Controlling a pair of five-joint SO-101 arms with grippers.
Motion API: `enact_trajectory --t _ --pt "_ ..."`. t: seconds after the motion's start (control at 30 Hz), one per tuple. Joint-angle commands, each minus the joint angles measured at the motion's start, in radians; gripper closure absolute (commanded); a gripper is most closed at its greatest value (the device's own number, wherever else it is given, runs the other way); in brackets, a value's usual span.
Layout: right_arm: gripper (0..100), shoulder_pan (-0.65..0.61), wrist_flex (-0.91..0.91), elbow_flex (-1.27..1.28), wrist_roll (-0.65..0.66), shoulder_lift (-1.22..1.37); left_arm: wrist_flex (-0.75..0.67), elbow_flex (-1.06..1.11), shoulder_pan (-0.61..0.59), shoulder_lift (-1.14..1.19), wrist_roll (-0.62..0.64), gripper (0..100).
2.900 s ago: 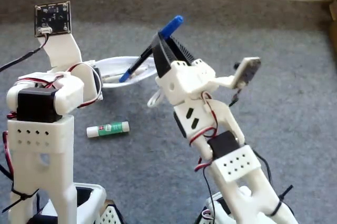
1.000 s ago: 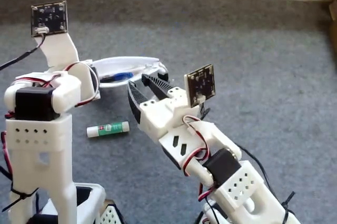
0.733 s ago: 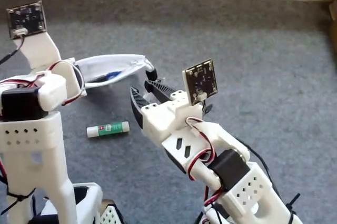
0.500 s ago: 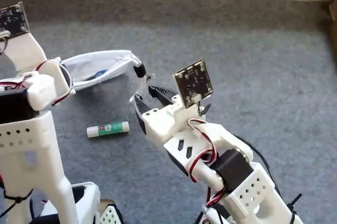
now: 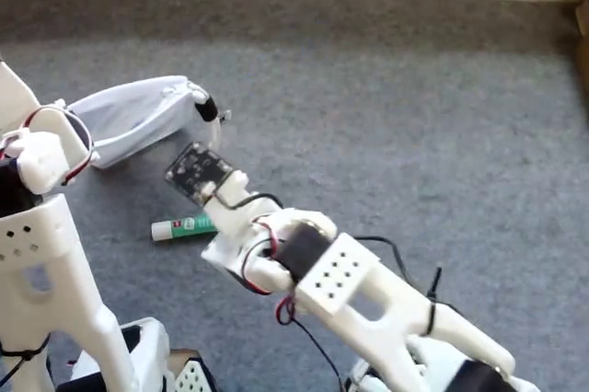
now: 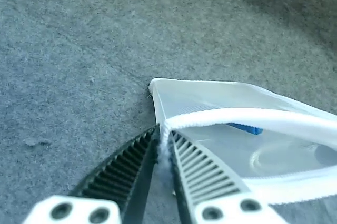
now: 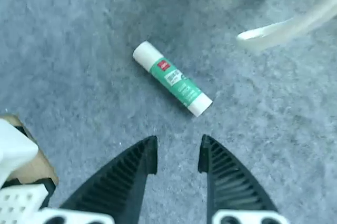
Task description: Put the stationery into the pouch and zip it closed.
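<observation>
Gripping pouch (image 6: 210, 98) rim with left hand (image 6: 164, 133), pen (image 6: 245, 128) inside; poising released right hand (image 7: 178, 142) over glue stick (image 7: 172, 78); zipping pending.

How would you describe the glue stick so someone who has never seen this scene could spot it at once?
On the grey carpet, find the white pouch at the left of the high view. In front of it, nearer the camera, lies the glue stick, a short cylinder on its side. Unlike the pouch, it is loose on the carpet, green-labelled with white ends.
</observation>
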Motion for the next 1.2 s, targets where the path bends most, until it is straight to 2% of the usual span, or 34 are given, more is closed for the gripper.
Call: enact_trajectory --t 0.0,0.33,0.53,0.63,0.8,0.97,1.17 --pt "86.8 -0.027 -0.001 -0.062 0.091 0.114 -0.034 -0.016 -0.048 -0.021 0.012 99" --pt "86.8 -0.025 -0.220 -0.091 0.224 0.349 -0.034 -0.015 -0.061 -0.021 0.012 99" --pt "86.8 -0.024 -0.311 -0.093 0.224 0.383 -0.034 -0.013 -0.061 -0.021 0.012 99" --pt "86.4 -0.022 -0.315 -0.130 0.222 0.404 -0.034 -0.013 -0.059 -0.021 0.012 99" --pt "78.9 -0.025 -0.314 -0.176 0.224 0.475 -0.034 -0.013 -0.059 -0.021 0.012 99" --pt "78.9 -0.028 -0.314 -0.208 0.285 0.575 -0.032 -0.013 -0.059 -0.021 0.012 99" --pt "78.9 -0.028 -0.314 -0.272 0.287 0.690 -0.035 -0.001 -0.059 -0.021 0.012 99"
